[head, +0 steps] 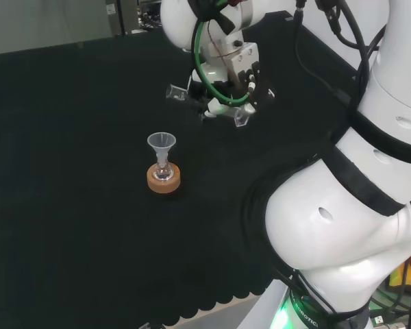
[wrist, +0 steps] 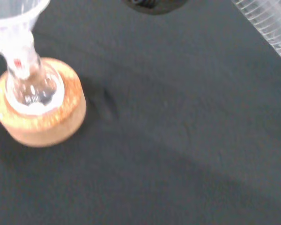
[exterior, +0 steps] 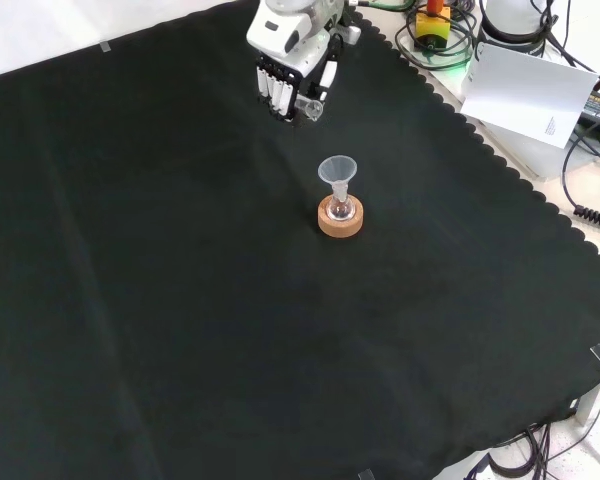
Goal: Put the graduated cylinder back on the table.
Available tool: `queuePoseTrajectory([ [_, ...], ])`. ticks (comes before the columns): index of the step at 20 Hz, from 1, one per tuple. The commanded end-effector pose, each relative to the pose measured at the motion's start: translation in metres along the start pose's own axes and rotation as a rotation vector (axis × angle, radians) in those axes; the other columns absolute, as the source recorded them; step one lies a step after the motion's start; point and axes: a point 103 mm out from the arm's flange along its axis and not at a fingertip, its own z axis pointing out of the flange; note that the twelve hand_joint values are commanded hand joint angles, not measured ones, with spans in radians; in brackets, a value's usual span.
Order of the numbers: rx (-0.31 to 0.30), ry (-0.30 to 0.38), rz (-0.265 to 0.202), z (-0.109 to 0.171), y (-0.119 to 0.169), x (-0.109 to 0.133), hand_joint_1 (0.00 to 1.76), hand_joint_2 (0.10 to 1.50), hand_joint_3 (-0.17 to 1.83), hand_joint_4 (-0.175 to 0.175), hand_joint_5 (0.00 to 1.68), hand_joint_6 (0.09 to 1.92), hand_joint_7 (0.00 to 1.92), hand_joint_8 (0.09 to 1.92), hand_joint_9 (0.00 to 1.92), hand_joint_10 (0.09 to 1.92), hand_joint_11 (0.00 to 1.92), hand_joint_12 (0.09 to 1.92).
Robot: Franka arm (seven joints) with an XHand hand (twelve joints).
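Note:
The clear graduated cylinder [head: 175,92] lies tilted, almost on its side, in the hand [head: 227,88], lifted above the cloth. Its ends stick out on both sides of the curled fingers. In the front view the hand [exterior: 288,78] hangs near the top of the cloth, with one end of the cylinder [exterior: 311,108] showing below it. The wrist view has the cylinder's ribbed scale [wrist: 270,22] close by. A small flask [head: 164,168] with a funnel [head: 162,142] stands on a cork ring [head: 164,182], nearer to the camera than the hand in the head view.
The flask on its cork ring [exterior: 340,221] stands mid-cloth below the hand in the front view. The cloth's scalloped edge [exterior: 500,165] runs down the right, with a white sheet [exterior: 530,92] and cables [exterior: 592,190] beyond it. The arm's white links [head: 349,205] rise at the head view's right.

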Motion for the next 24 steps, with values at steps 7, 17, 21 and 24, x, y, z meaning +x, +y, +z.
queuePoseTrajectory([
  [7,-0.189,0.271,-0.016,0.009,0.040,-0.043,1.27,1.07,0.00,-0.175,1.07,0.87,1.09,0.85,1.44,0.09,1.25,0.73],
  [17,-0.291,0.447,-0.064,0.022,0.104,-0.062,1.27,1.07,0.00,-0.175,1.06,0.88,1.08,0.86,1.44,0.09,1.25,0.73],
  [21,-0.320,0.500,-0.080,0.026,0.128,-0.068,1.27,1.07,0.00,-0.175,1.06,0.88,1.08,0.86,1.44,0.09,1.24,0.73],
  [24,-0.352,0.524,-0.093,0.027,0.143,-0.072,1.27,1.07,0.00,-0.175,1.06,0.88,1.08,0.87,1.44,0.09,1.24,0.73],
])
